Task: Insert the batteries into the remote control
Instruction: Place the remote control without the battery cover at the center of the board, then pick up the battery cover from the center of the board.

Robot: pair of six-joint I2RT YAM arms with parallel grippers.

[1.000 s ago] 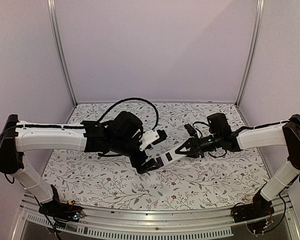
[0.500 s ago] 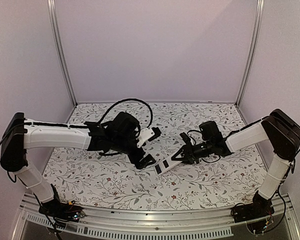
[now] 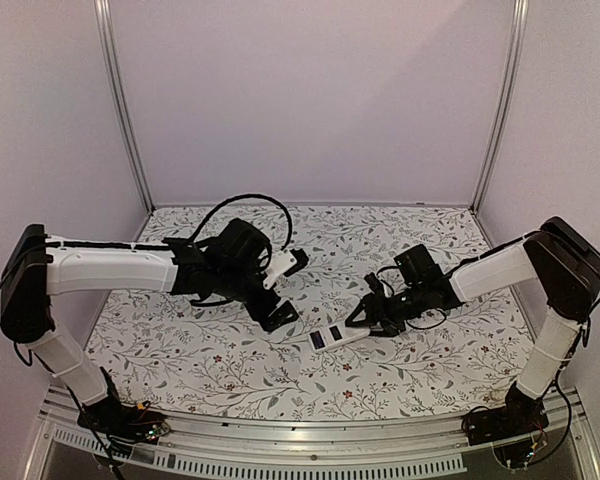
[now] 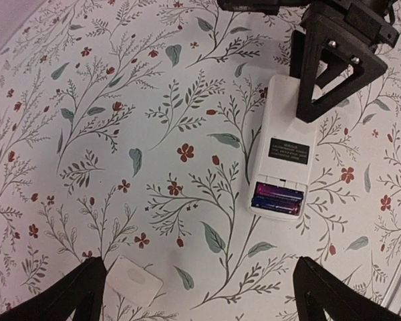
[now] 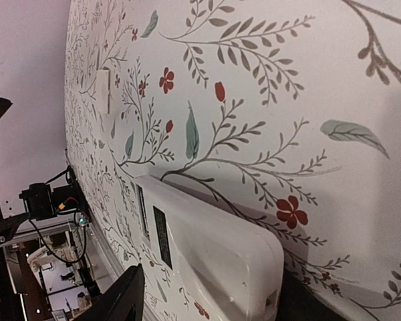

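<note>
Remote [image 4: 281,150] lay back-up on table [image 3: 180,350], room all round. R gripper [image 3: 368,318] open astride its end; L gripper [image 3: 288,290] wide open, apart. Only L wrist cam showed batteries [image 4: 277,199] in recess.

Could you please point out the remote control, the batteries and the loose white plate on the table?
remote control [image 4: 279,170], left wrist view, plain white back.
batteries [image 4: 279,193], left wrist view, the upper one's side.
white plate [image 4: 130,281], left wrist view, its flat top.
</note>
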